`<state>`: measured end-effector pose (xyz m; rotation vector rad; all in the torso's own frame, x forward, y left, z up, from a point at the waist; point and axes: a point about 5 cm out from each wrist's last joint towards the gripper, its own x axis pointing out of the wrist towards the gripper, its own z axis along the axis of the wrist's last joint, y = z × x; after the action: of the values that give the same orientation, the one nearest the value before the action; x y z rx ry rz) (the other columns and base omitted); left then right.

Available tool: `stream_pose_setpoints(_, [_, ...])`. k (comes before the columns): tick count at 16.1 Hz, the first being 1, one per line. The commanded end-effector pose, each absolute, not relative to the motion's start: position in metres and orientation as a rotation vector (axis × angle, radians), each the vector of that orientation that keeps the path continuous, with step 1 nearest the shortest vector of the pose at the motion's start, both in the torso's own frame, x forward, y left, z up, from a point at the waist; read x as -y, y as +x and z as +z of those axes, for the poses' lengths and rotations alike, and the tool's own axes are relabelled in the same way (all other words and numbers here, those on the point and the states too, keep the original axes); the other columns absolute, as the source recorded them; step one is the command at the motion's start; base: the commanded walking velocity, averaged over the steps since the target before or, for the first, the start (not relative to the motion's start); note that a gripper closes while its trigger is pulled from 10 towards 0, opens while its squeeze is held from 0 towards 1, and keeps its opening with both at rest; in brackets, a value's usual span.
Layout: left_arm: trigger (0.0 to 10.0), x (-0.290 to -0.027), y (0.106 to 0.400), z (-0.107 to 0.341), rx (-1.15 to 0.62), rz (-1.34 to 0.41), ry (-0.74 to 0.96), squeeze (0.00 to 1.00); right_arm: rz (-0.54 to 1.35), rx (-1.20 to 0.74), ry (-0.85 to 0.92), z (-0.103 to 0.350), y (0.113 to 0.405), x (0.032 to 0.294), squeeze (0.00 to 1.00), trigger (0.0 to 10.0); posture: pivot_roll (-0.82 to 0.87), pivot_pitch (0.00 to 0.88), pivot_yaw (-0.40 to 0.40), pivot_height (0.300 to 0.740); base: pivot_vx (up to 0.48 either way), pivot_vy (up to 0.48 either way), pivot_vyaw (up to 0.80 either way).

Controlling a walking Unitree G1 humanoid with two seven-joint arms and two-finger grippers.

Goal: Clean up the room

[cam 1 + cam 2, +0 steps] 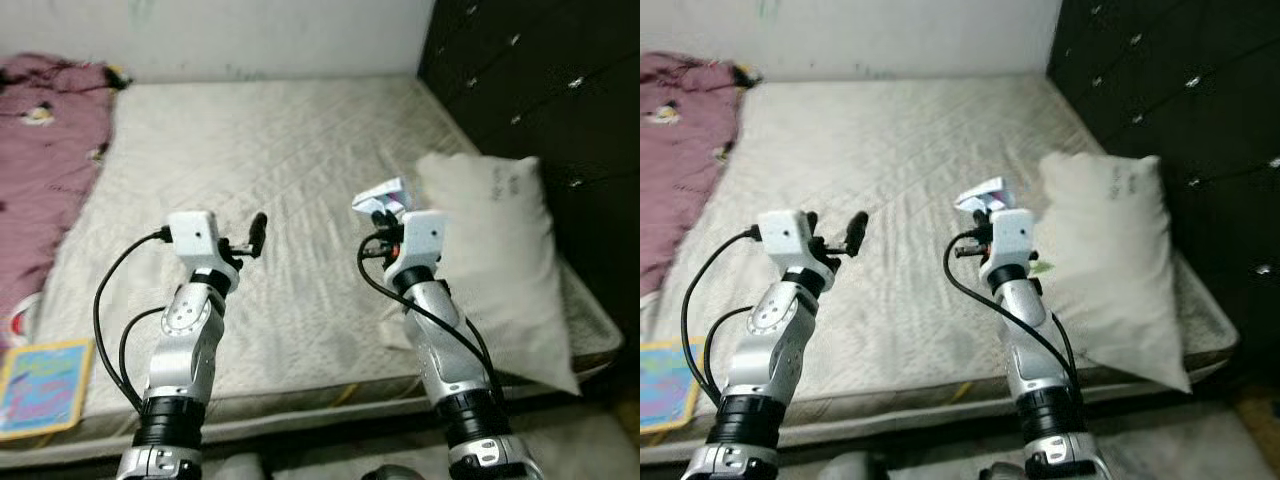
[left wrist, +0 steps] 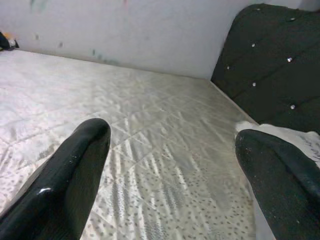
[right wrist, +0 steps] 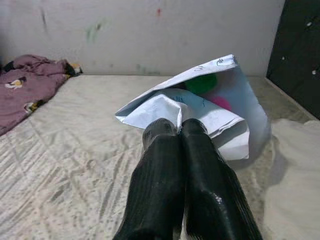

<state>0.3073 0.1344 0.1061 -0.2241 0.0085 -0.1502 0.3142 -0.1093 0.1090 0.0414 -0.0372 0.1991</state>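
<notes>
The right end effector (image 3: 181, 131) is clenched on a crumpled sheet of paper (image 3: 210, 107), white with green and pink marks, holding it above the bare mattress (image 1: 260, 170) just beside the white pillow (image 1: 500, 260). The left end effector (image 2: 172, 150) hovers over the mattress with its fingers spread wide, grasping nothing. A purple blanket (image 1: 45, 150) lies at the mattress's left edge, and a colourful book (image 1: 40, 385) sits near the front left corner.
</notes>
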Motion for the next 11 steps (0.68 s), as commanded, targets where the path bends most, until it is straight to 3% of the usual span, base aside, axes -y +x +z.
stream_pose_setpoints(1, [10.0,-0.128,0.308,0.108,-0.007,-0.165,-0.217,0.0,0.17,0.058,0.042,0.115,0.316,0.118,0.0,10.0,0.0,0.0,0.022,0.74,0.0,0.364,0.0])
stream_pose_setpoints(3, [10.0,-0.13,0.309,0.11,0.002,-0.138,-0.198,0.0,0.154,0.061,0.04,0.12,0.32,0.12,0.0,10.0,0.0,0.0,0.026,0.74,0.0,0.375,0.0])
stream_pose_setpoints(5, [10.0,-0.133,0.311,0.113,0.03,-0.11,-0.164,0.0,0.183,0.124,-0.076,0.13,0.323,0.114,0.0,10.0,0.0,0.0,0.028,0.74,0.0,0.448,0.0])
stream_pose_setpoints(11, [10.0,-0.134,0.312,0.115,0.042,-0.091,-0.146,0.0,0.247,0.123,0.0,0.13,0.32,0.105,0.0,10.0,0.0,0.0,0.029,0.74,0.0,0.48,0.0])
